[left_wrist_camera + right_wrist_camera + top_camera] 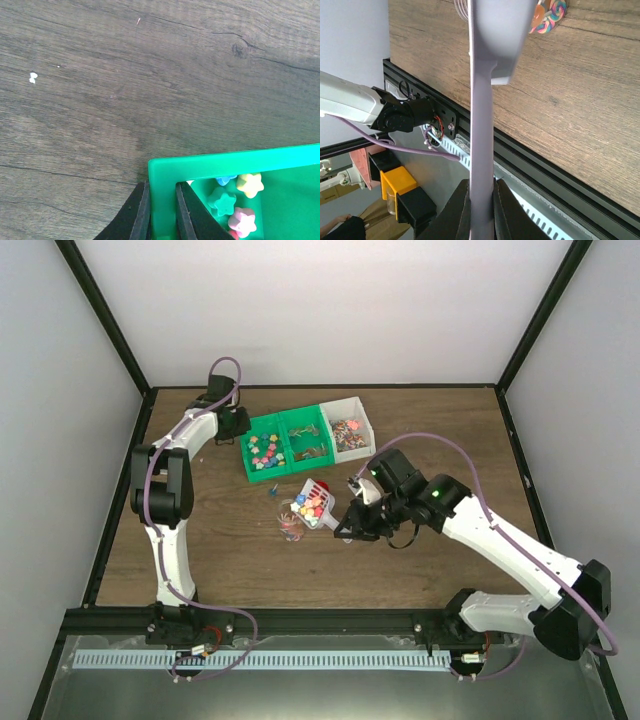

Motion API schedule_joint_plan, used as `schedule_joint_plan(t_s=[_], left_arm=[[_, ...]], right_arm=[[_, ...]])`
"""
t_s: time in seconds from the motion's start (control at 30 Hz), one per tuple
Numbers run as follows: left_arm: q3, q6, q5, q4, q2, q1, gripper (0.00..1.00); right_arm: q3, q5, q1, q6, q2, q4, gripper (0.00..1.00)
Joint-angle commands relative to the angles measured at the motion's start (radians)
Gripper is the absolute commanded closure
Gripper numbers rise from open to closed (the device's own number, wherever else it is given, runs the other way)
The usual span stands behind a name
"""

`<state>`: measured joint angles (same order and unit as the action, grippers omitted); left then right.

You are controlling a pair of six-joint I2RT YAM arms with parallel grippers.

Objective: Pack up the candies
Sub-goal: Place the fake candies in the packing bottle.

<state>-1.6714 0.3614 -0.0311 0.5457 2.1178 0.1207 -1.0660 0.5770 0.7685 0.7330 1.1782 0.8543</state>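
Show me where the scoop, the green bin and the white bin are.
scoop (482, 125), right wrist view, on its handle.
green bin (225, 162), left wrist view, on its rim.
white bin (342, 404), top external view, on its back rim.

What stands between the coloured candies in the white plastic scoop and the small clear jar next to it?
Nothing visible does. The white plastic scoop, shut in the right gripper, holds the small coloured candies at the rim of the small clear jar, whose mouth looks open, with no lid on it.
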Motion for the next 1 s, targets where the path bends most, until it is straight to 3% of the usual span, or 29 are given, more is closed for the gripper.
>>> schedule_joint_plan(t_s=[0.0,0.97], left_arm=[[0.041,-0.001,-0.049,0.091,0.039,-0.004,0.96],[0.053,-0.004,-0.04,0.091,0.031,-0.004,0.96]], right_arm=[[-0.091,-0.03,0.008,-0.037,0.016,0.053,0.99],[-0.233,-0.056,0.008,-0.152,0.092,0.226,0.99]])
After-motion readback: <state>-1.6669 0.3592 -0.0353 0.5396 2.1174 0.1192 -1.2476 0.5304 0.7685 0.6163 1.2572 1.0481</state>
